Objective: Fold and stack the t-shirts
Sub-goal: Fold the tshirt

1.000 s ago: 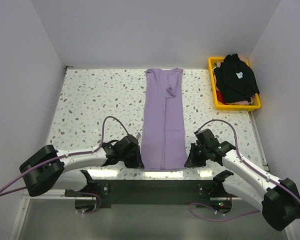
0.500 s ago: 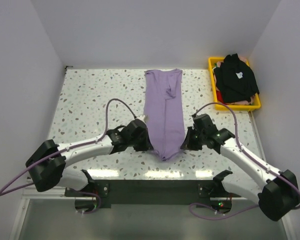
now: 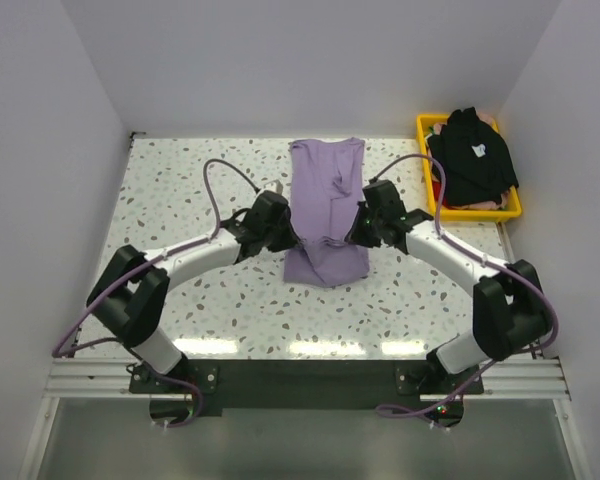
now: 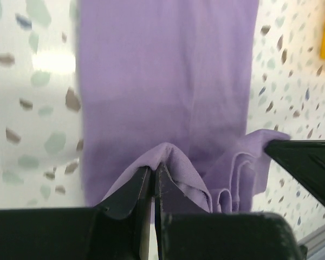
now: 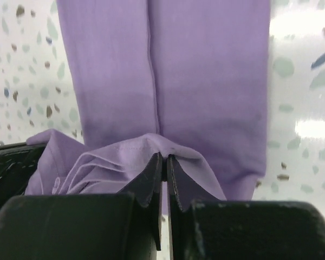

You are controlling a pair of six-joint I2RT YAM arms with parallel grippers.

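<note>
A lavender t-shirt (image 3: 326, 190), folded into a long strip, lies down the middle of the table with its near end lifted and doubled back. My left gripper (image 3: 296, 240) is shut on the hem's left corner, and my right gripper (image 3: 354, 238) is shut on its right corner. The cloth sags between them. In the left wrist view the lavender t-shirt (image 4: 168, 81) peaks over the shut left gripper (image 4: 154, 170). In the right wrist view the lavender t-shirt (image 5: 168, 70) drapes over the shut right gripper (image 5: 164, 160). A black t-shirt (image 3: 472, 158) with a small white mark lies in the basket.
A yellow plastic basket (image 3: 427, 190) stands at the back right corner, heaped with clothes, some red and pink under the black one. Grey walls close in the speckled table (image 3: 180, 200) on three sides. Purple cables arch over both arms.
Both grippers have carried the shirt's near hem up and away from the near edge, toward the collar end. The strip now covers only the table's far two-thirds.
</note>
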